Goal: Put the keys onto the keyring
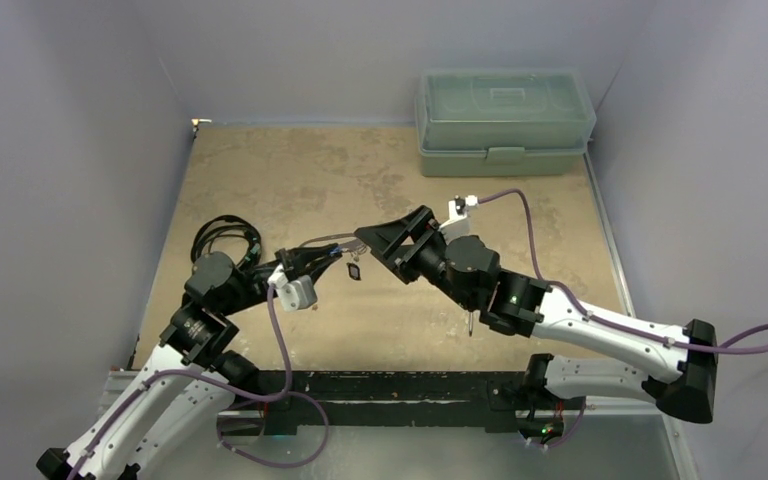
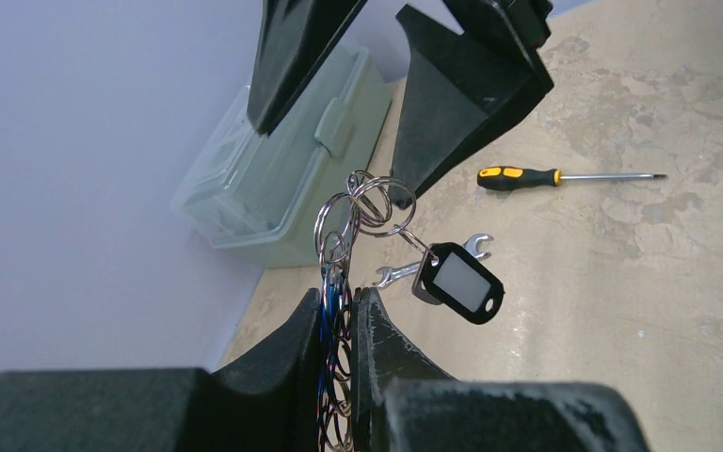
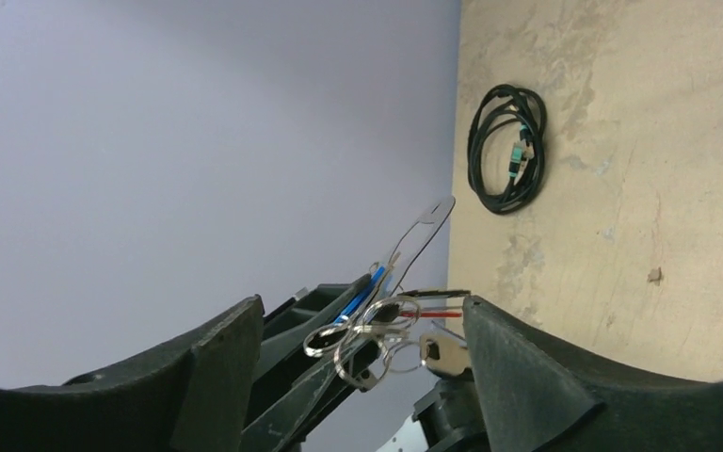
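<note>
**Left claw clamps the keyring; right claw stands wide around its rings**

The left claw (image 2: 339, 299) is clenched on the keyring (image 2: 335, 278). It grips the flat grey metal piece edge-on between its two black fingers and holds it up off the surface (image 1: 360, 180). Thin blue and red edges of the keys (image 3: 369, 284) show close along the keyring, right by the grip. A cluster of split rings (image 2: 369, 202) sticks out at the keyring's free end. From one of them a black tag (image 2: 458, 283) with a pale window hangs just below and beside the keyring, clear of the surface.

The right claw (image 3: 362, 311) is released. Its fingers (image 2: 452, 104) stand far apart, one on each side of the keyring's ringed end, with the rings in the gap between them. Whether either fingertip touches a ring cannot be told.

In the left wrist view, a silver wrench (image 2: 393, 275) and a screwdriver (image 2: 520, 176) with a yellow-and-black handle lie on the surface beyond the keyring. The two are apart, with the wrench the nearer to the keyring. A coiled black cable (image 3: 506, 146) lies flat on the surface to the left of the keyring. A pale green lidded box (image 1: 505, 120) stands well beyond the keyring and to its right, against the back wall.
</note>
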`<state>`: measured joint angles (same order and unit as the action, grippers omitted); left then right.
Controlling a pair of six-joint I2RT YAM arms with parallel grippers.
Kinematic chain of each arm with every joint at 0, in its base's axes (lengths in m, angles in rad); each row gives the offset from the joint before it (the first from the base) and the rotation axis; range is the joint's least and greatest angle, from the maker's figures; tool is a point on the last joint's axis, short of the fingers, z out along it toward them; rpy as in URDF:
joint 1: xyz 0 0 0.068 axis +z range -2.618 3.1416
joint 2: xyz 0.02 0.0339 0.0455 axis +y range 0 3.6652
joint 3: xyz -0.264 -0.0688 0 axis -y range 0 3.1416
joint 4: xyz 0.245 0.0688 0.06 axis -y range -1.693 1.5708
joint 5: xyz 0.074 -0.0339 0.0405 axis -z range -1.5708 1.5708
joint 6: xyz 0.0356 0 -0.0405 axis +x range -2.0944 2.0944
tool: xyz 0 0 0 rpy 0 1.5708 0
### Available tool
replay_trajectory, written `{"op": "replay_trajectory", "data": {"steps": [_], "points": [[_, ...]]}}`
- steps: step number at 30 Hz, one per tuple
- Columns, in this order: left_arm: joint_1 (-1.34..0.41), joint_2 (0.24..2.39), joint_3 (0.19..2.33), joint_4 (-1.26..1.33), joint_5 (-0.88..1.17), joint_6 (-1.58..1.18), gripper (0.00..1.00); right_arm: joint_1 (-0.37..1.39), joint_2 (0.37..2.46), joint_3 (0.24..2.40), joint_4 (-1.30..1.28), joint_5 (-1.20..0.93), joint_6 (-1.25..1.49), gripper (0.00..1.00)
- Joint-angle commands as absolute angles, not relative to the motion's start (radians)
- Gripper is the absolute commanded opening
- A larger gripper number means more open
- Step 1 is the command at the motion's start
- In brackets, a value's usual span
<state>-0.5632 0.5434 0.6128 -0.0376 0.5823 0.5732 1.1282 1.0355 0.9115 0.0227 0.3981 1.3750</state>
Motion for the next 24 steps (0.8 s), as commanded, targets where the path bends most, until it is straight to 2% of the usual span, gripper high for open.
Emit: {"op": "replay_trajectory", "data": {"steps": [1, 9, 11, 12, 13, 14, 17, 20, 21, 22, 24], "points": [[-0.566, 0.536, 0.6, 0.04, 0.637, 0.63, 0.0, 1.115, 1.075, 0.923, 0.104, 0.352, 1.432, 0.75], [-0.565, 0.517, 0.575, 0.04, 0.672, 0.673, 0.0, 1.1, 1.132, 0.922, 0.16, 0.324, 1.408, 0.4], [-0.566, 0.514, 0.567, 0.045, 0.674, 0.678, 0.0, 1.098, 1.142, 0.914, 0.186, 0.299, 1.41, 0.24], [-0.566, 0.514, 0.564, 0.047, 0.673, 0.679, 0.0, 1.097, 1.149, 0.907, 0.203, 0.286, 1.407, 0.09], [-0.566, 0.514, 0.563, 0.046, 0.67, 0.679, 0.0, 1.097, 1.152, 0.903, 0.212, 0.276, 1.405, 0.0], [-0.566, 0.512, 0.563, 0.046, 0.665, 0.678, 0.0, 1.097, 1.153, 0.9, 0.22, 0.272, 1.401, 0.0], [-0.566, 0.489, 0.555, 0.045, 0.652, 0.676, 0.23, 1.097, 1.134, 0.87, 0.264, 0.282, 1.379, 0.0], [-0.567, 0.456, 0.543, 0.039, 0.639, 0.685, 0.54, 1.096, 1.091, 0.83, 0.329, 0.314, 1.35, 0.0], [-0.567, 0.446, 0.543, 0.026, 0.635, 0.69, 0.69, 1.096, 1.075, 0.821, 0.34, 0.325, 1.334, 0.0], [-0.568, 0.44, 0.544, 0.016, 0.63, 0.694, 0.79, 1.095, 1.06, 0.813, 0.348, 0.337, 1.326, 0.0], [-0.568, 0.434, 0.552, 0.002, 0.625, 0.696, 0.87, 1.095, 1.028, 0.804, 0.355, 0.361, 1.3, 0.0]]}}
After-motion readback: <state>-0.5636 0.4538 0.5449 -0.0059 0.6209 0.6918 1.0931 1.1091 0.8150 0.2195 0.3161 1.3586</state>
